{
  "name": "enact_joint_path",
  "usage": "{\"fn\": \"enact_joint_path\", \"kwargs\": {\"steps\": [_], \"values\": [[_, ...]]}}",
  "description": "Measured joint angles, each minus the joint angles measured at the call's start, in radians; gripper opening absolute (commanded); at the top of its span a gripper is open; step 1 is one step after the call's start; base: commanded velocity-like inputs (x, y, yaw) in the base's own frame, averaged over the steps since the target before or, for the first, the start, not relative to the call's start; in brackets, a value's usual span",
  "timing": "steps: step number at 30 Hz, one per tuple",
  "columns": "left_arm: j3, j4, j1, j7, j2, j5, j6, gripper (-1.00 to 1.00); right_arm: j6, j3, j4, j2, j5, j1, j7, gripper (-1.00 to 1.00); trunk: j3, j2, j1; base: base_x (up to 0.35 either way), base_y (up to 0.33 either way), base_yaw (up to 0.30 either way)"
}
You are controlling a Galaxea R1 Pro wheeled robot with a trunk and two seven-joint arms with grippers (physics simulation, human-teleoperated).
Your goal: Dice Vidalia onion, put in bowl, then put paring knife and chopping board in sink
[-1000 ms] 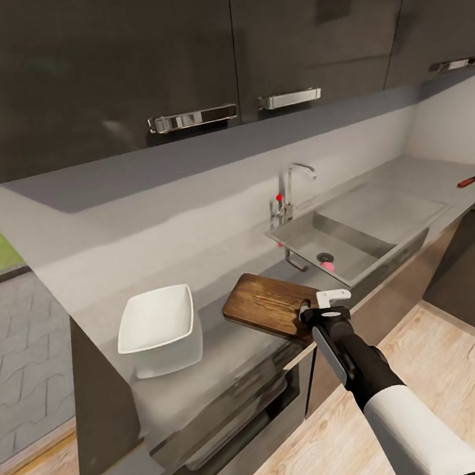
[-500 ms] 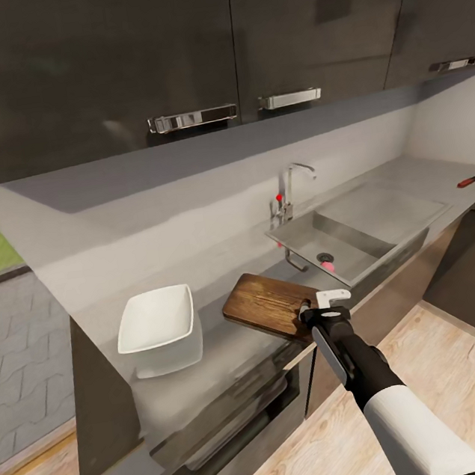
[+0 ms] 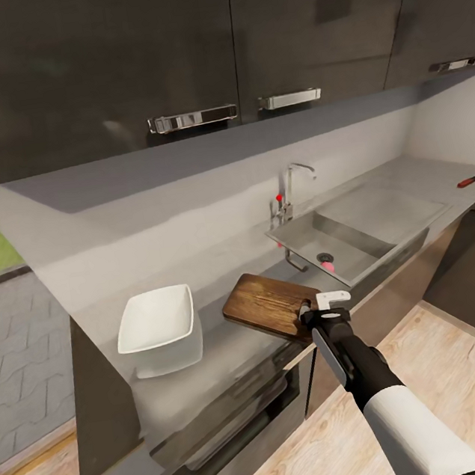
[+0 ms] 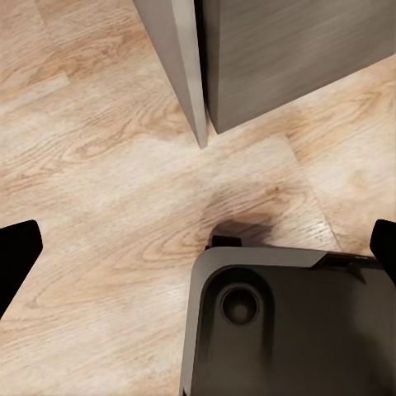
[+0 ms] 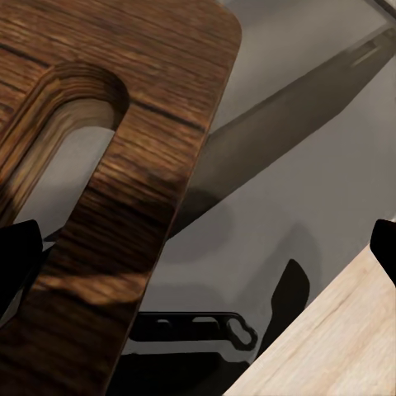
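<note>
Right hand [image 3: 317, 308] unmoved, open at chopping board [image 3: 271, 304]

- The right arm [image 3: 402, 411] wears a smooth white shell on its forearm, giving way to glossy black casing toward the wrist.
- A pale grey strip runs along the black wrist section.
- The right claw [image 3: 324, 305] has a black body and a light grey, bracket-shaped fingertip piece.
- In the left wrist view, a dark grey rounded-corner base [image 4: 289, 322] with a circular recess.
</note>
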Motion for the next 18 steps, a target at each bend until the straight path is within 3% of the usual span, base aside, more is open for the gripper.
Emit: {"fn": "enact_joint_path", "kwargs": {"steps": [17,18], "values": [[0.0,0.001,0.0,0.0,0.0,0.0,0.001,1.0,0.0,0.0,0.0,-0.001,0.001,0.0,0.0,1.0,0.0,0.0,0.0,0.0,0.0,0.0],[0.0,0.001,0.0,0.0,0.0,0.0,0.001,1.0,0.0,0.0,0.0,-0.001,0.001,0.0,0.0,-1.0,0.0,0.0,0.0,0.0,0.0,0.0]]}}
